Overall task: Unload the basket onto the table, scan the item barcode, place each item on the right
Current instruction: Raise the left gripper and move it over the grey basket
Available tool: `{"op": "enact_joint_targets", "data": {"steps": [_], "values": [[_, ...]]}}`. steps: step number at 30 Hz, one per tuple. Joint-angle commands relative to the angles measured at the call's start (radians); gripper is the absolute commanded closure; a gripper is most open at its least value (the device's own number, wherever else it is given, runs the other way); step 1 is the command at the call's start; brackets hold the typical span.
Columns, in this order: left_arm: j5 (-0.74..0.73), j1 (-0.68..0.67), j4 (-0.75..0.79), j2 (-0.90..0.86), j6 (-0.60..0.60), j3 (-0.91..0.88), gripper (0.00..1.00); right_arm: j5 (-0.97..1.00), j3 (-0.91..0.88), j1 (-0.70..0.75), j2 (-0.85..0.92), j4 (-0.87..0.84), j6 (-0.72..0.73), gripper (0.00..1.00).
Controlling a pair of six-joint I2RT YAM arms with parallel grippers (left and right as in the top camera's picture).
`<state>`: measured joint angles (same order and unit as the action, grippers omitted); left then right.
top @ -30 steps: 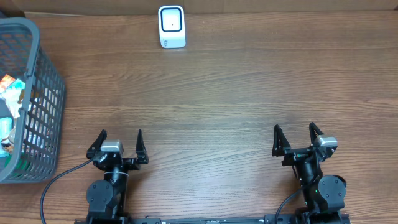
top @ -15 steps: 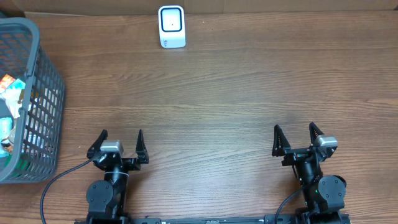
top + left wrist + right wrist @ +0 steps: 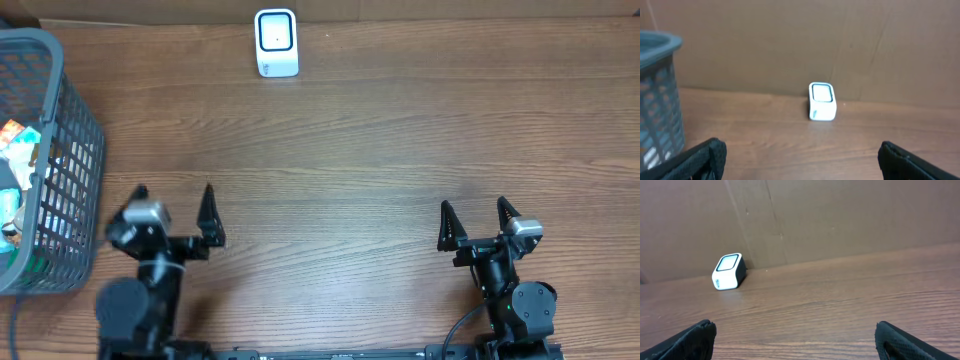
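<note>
The white barcode scanner stands at the table's far edge, its dark window facing up; it also shows as the scanner and the scanner in the wrist views. Colourful packaged items lie in the grey mesh basket at the left; no barcode is visible. My left gripper is open and empty near the basket's right wall; the left wrist view shows this gripper with only wood between its fingers. My right gripper is open and empty at the near right, also seen as the gripper.
A brown cardboard wall backs the table behind the scanner. The basket rises at the left of the left wrist view. Bare wood lies between the grippers and the scanner.
My left arm has shifted left toward the basket and a little away from the near edge, blurred by motion. The right arm and the scanner have stayed put.
</note>
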<state>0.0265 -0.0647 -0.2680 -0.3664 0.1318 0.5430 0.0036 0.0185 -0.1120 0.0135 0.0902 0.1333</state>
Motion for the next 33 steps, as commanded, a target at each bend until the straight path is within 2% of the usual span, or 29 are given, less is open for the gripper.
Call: {"op": "enact_joint_targets", "data": {"steps": [1,4,12,15,17,25,29,33], "values": [[-0.071,0.007,-0.107,-0.211,0.014,0.258,0.00,-0.006,-0.010,0.003,-0.011,-0.006,-0.004,0.00],[-0.091,0.007,-0.282,-0.394,0.032,0.510,0.00,-0.006,-0.010,0.003,-0.011,-0.006,-0.004,0.00],[-0.133,0.007,-0.902,-0.865,0.052,1.283,0.00,-0.006,-0.010,0.003,-0.011,-0.006,-0.004,0.00],[-0.189,0.007,-1.049,-0.979,0.052,1.460,0.00,-0.006,-0.010,0.003,-0.011,-0.006,-0.004,0.00],[-0.203,0.007,-1.094,-1.027,0.051,1.513,0.00,-0.006,-0.010,0.003,-0.011,-0.006,-0.004,0.00],[-0.197,0.013,-1.091,-1.100,0.054,1.513,0.00,-0.006,-0.010,0.003,-0.011,-0.006,-0.004,0.00],[-0.098,0.069,-1.093,-1.098,0.190,1.520,0.00,-0.006,-0.010,0.003,-0.011,-0.006,-0.004,0.00],[-0.095,0.204,-1.116,-1.097,0.287,1.522,0.00,-0.006,-0.010,0.003,-0.011,-0.006,-0.004,0.00]]}}
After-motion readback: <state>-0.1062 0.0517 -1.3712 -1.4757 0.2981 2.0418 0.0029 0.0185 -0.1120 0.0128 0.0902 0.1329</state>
